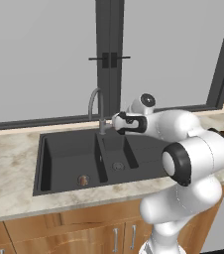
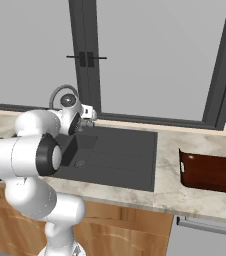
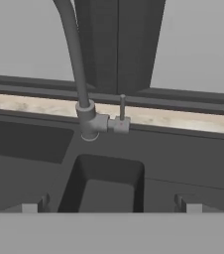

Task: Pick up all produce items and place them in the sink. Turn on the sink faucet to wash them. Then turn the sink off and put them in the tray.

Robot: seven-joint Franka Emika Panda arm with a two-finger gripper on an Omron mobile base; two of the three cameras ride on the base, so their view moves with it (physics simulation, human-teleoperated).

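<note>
A small brownish produce item [image 1: 83, 179] is seen lying in the large basin of the sink [image 1: 59, 163]. The gripper [image 3: 111, 204] is held spread wide, empty, facing the faucet [image 3: 86, 116]. The tray [image 2: 211, 172] is seen on the tabletop [image 2: 172, 192], well right.

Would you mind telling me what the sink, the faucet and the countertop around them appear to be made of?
The sink looks like matte dark-grey composite or stone: flat colour, no shine. The faucet looks like brushed grey metal, with a soft sheen along its slim spout and side lever. The countertop looks like polished beige marble or granite, given its mottled veining, though laminate is possible.
</note>
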